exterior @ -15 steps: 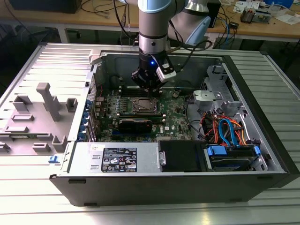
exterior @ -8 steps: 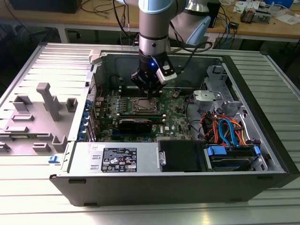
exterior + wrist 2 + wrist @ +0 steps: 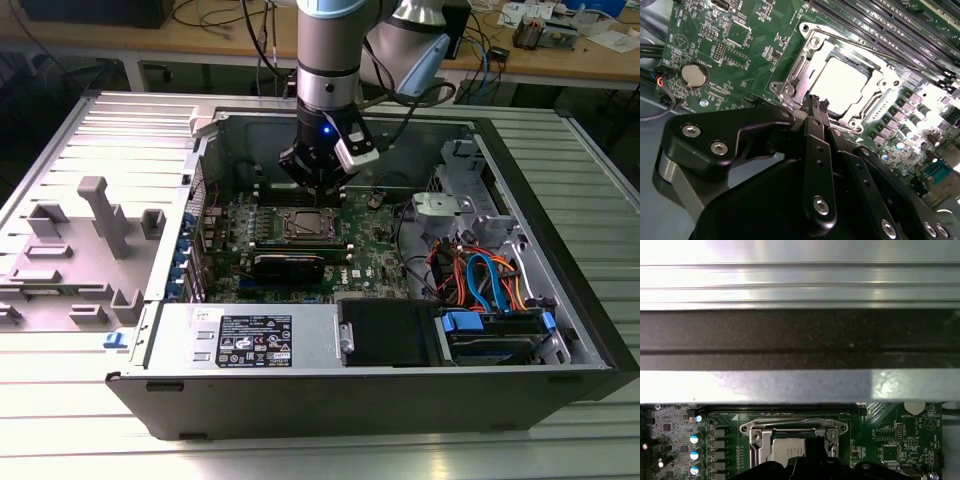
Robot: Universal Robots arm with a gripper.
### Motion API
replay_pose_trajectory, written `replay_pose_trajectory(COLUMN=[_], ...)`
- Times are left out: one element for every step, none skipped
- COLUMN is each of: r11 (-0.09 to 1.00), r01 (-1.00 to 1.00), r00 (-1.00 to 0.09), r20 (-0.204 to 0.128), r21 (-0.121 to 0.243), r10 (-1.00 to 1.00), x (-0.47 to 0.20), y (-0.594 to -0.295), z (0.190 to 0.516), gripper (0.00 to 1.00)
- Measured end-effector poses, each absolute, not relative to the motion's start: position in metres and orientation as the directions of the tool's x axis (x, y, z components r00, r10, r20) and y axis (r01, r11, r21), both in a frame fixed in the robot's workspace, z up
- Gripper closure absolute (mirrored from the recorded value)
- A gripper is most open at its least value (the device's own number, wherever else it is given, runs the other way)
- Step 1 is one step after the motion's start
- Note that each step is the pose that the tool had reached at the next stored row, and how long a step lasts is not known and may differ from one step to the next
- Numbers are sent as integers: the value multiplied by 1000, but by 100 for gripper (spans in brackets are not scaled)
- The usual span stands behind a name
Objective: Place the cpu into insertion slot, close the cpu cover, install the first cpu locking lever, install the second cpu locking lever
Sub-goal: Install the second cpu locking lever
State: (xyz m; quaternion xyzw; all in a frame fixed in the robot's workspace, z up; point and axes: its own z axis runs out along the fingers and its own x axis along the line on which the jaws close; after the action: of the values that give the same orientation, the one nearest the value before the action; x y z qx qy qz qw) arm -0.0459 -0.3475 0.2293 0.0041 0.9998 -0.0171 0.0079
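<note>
The cpu (image 3: 840, 85) lies flat in the insertion slot (image 3: 287, 233) on the green board, its silver top lit bright. The cpu cover (image 3: 812, 42) is down around it as a metal frame; in the first wrist view the cpu (image 3: 787, 447) sits under that frame's edge (image 3: 792, 426). My gripper (image 3: 818, 103) hangs just off one corner of the socket, shut, with nothing between its fingers. In the exterior view the gripper (image 3: 318, 188) points down inside the open computer case, just above the far edge of the cpu (image 3: 304, 224). How the locking levers stand I cannot tell.
Long black memory slots (image 3: 880, 25) run beside the socket, and a coin battery (image 3: 694, 74) sits on the board. The case wall (image 3: 800, 340) rises close behind. A drive cage with coloured cables (image 3: 480, 280) is on the exterior view's right, and a grey tray with upright holders on its left.
</note>
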Motion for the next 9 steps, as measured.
replay_pose_trajectory(r11=[999,999,999,999,999,999,999,999,999], r01=[9,8,8,8,8,8,8,8,8], r00=[-1000,-1000,-1000,-1000,-1000,-1000,-1000,-1000,-1000], r20=[-16,-16,-16,-16,-16,-16,-16,-16,-16], r21=[-34,-34,-34,-34,-34,-34,-34,-34,-34], r10=[8,8,8,8,8,8,8,8,8], x=[-46,-46,-46,-46,-46,-46,-46,-46,-46], y=[-348,-348,-349,-349,-349,-349,-349,-349,-349], z=[229,229,229,229,229,229,229,229,229], gripper=[89,89,89,89,89,89,89,89,89])
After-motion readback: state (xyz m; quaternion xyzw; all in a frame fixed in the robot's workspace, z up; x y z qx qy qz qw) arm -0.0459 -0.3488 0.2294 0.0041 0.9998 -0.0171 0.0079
